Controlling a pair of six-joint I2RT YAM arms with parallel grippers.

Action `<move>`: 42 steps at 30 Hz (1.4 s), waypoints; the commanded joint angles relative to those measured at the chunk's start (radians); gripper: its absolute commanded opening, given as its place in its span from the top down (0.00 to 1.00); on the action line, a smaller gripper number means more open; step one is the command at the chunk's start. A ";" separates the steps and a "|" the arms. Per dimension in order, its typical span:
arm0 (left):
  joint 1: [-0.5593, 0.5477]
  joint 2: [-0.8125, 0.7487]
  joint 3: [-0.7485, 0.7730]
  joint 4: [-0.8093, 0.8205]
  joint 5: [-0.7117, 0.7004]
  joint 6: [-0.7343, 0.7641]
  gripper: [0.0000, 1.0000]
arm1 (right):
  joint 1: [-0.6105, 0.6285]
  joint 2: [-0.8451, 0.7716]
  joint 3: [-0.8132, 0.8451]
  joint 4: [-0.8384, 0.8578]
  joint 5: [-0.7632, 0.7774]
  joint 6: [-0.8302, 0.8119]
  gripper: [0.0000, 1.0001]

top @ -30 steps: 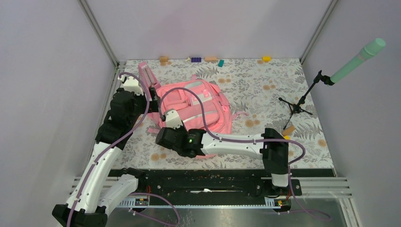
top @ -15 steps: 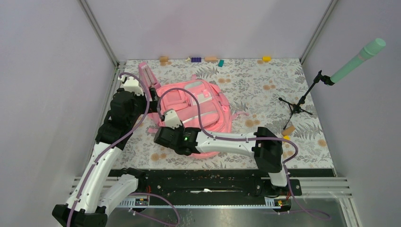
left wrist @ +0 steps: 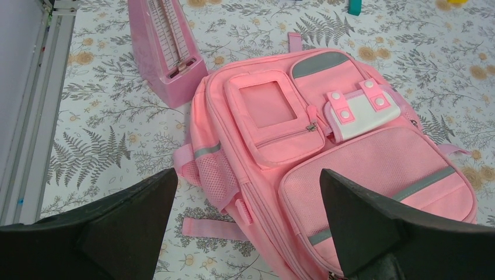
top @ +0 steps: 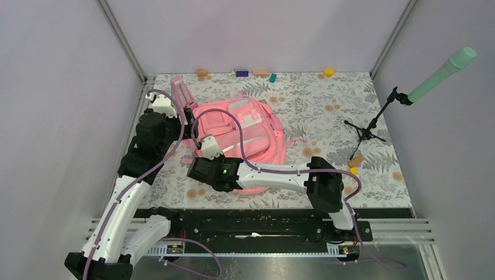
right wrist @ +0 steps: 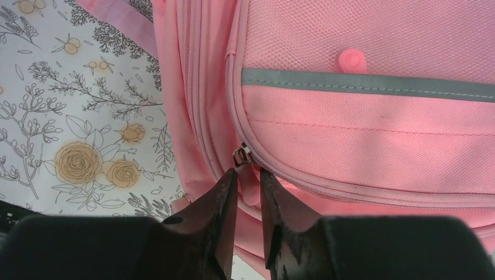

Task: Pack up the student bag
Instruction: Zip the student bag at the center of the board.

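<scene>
- Top external view counts: one student bag (top: 257,125), two arms, one pink triangular stand (top: 182,92), one microphone stand (top: 373,124) carrying one mint-green tube (top: 442,74), and seven small blocks (top: 260,72).
- Five of the blocks line the far edge of the bench (top: 327,111), coloured tan, blue, tan, teal and yellow. The other two, tan and yellow, lie near the microphone stand's foot.
- The student bag lies flat, front side up, on the left-centre of the bench. Its far-left corner is just beside the triangular stand.
- It is soft pink fabric with grey stripes.
- Its front shows one small zip pocket with a window panel, one grey patch, one white flap with four white snaps, and one larger mesh-faced pocket.
- One mesh side pocket and loose pink straps show at its edge.
- The left tool (left wrist: 248,175) hangs above the bag's near-left side. Its fingers are spread wide and hold nothing.
- The right tool (right wrist: 247,172) is at the bag's near edge, narrowed to a thin slit. The pink tab of the zipper pull (right wrist: 240,156) lies in that slit, and the metal slider sits at the fingertips.
</scene>
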 commanded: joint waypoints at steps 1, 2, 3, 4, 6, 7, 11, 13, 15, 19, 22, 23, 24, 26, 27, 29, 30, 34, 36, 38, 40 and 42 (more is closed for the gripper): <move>0.004 -0.012 -0.004 0.061 0.014 0.006 0.01 | -0.035 0.002 0.016 -0.002 0.124 0.001 0.77; 0.005 -0.012 -0.004 0.063 0.014 0.006 0.01 | -0.037 0.001 0.013 -0.002 0.128 0.002 0.78; 0.004 -0.012 -0.004 0.062 0.014 0.005 0.01 | -0.038 -0.001 0.011 -0.002 0.133 0.002 0.80; 0.004 -0.011 -0.004 0.061 0.014 0.005 0.01 | -0.038 -0.003 0.008 -0.003 0.137 0.003 0.83; 0.004 -0.011 -0.005 0.063 0.014 0.005 0.01 | -0.039 -0.012 -0.001 -0.002 0.141 0.012 0.91; 0.004 -0.009 -0.005 0.063 0.016 0.005 0.01 | -0.039 -0.024 -0.010 0.002 0.136 0.019 0.95; 0.004 -0.001 -0.008 0.067 0.037 -0.001 0.01 | -0.053 -0.113 -0.130 0.137 0.032 0.006 1.00; 0.004 0.007 -0.009 0.067 0.050 -0.010 0.01 | -0.072 -0.164 -0.207 0.219 -0.053 0.012 1.00; 0.004 0.019 -0.010 0.067 0.065 -0.029 0.01 | -0.093 -0.213 -0.280 0.294 -0.120 0.026 1.00; 0.004 0.047 -0.031 0.093 0.178 -0.100 0.03 | -0.120 -0.281 -0.388 0.406 -0.197 0.022 1.00; 0.004 0.065 -0.096 0.122 0.267 -0.197 0.07 | -0.129 -0.328 -0.451 0.463 -0.235 0.022 1.00; 0.004 0.066 -0.126 0.133 0.295 -0.230 0.09 | -0.131 -0.344 -0.468 0.480 -0.243 0.025 1.00; 0.004 0.064 -0.149 0.150 0.319 -0.261 0.12 | -0.134 -0.355 -0.484 0.493 -0.250 0.026 1.00; 0.003 0.051 -0.207 0.207 0.353 -0.335 0.17 | -0.137 -0.375 -0.506 0.508 -0.260 0.028 1.00; 0.003 0.046 -0.237 0.233 0.362 -0.365 0.18 | -0.138 -0.380 -0.512 0.518 -0.268 0.028 1.00; -0.001 0.044 -0.284 0.275 0.375 -0.414 0.22 | -0.139 -0.390 -0.525 0.532 -0.279 0.030 1.00; -0.005 0.046 -0.304 0.293 0.377 -0.434 0.23 | -0.139 -0.395 -0.532 0.541 -0.285 0.031 1.00; -0.027 0.080 -0.365 0.359 0.396 -0.504 0.26 | -0.139 -0.410 -0.553 0.572 -0.303 0.038 1.00; -0.037 0.110 -0.388 0.396 0.409 -0.529 0.29 | -0.139 -0.413 -0.556 0.574 -0.303 0.038 1.00; -0.045 0.127 -0.404 0.420 0.410 -0.548 0.32 | -0.139 -0.415 -0.558 0.578 -0.306 0.036 1.00; -0.055 0.142 -0.415 0.438 0.407 -0.563 0.37 | -0.139 -0.421 -0.565 0.586 -0.307 0.037 1.00; -0.071 0.153 -0.424 0.447 0.396 -0.575 0.38 | -0.139 -0.427 -0.569 0.593 -0.305 0.032 1.00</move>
